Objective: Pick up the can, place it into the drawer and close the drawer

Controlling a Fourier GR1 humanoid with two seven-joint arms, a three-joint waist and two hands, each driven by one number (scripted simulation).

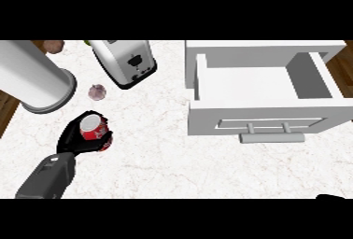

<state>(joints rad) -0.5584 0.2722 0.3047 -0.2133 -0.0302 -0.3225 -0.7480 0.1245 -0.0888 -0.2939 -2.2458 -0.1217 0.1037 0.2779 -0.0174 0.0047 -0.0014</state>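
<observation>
A red can [94, 128] with a silver top stands at the left of the marble counter. My left hand [74, 138] is curled round it, fingers and thumb wrapping its sides. The white drawer [207, 109] stands pulled open at the right, its inside bare, with a grey bar handle [271, 137] on its front. The can is well to the left of the drawer. Only a black sliver of my right hand [331, 196] shows at the lower right edge.
A silver toaster [124, 62] stands at the back, a large grey cylinder [34, 77] at the far left. A small purplish lump [98, 91] lies just behind the can, and a brown one [53, 45] sits at the back left. Wooden floor shows past both counter edges.
</observation>
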